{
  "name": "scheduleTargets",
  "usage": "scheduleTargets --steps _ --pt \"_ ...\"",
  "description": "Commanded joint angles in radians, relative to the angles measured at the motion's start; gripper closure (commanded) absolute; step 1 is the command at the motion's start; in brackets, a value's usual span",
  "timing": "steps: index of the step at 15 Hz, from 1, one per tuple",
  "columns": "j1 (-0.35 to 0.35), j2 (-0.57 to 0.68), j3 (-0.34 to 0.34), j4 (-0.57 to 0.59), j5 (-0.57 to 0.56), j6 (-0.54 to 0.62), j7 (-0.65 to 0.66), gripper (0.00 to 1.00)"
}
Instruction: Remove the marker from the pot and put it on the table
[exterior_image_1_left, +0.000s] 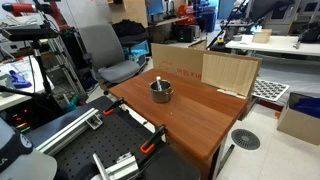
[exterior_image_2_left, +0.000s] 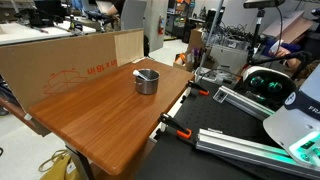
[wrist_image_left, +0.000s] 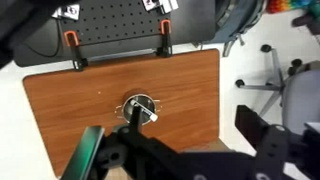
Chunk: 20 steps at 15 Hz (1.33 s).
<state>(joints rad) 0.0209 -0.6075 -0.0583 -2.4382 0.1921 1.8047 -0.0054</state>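
The small silver pot (exterior_image_1_left: 161, 91) stands on the reddish-brown table (exterior_image_1_left: 195, 120), near its middle toward the cardboard side; it shows in both exterior views (exterior_image_2_left: 146, 82). The white marker with a pale end (wrist_image_left: 148, 112) lies slanted inside the pot (wrist_image_left: 139, 107); its tip sticks up above the rim (exterior_image_1_left: 158, 81). My gripper (wrist_image_left: 195, 150) shows only in the wrist view, high above the table (wrist_image_left: 70, 110). It is open and empty, its dark fingers wide apart. One finger overlaps the pot's lower edge in the picture.
Cardboard panels (exterior_image_1_left: 215, 68) stand along one table edge (exterior_image_2_left: 70, 60). Orange clamps (wrist_image_left: 72, 40) grip the opposite edge beside a black perforated board (wrist_image_left: 110, 20). An office chair (exterior_image_1_left: 105, 50) and white desks stand beyond. The table's side edge drops to the floor (wrist_image_left: 250, 70).
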Motion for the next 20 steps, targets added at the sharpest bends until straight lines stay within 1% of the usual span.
scheduleTargets --steps 1,15,20 --pt "-0.014 0.001 0.011 0.005 0.006 -0.004 -0.006 0.00" --pt "-0.014 0.001 0.011 0.009 0.006 -0.004 -0.006 0.00" --pt "-0.018 0.079 0.082 -0.003 -0.118 0.047 0.013 0.00"
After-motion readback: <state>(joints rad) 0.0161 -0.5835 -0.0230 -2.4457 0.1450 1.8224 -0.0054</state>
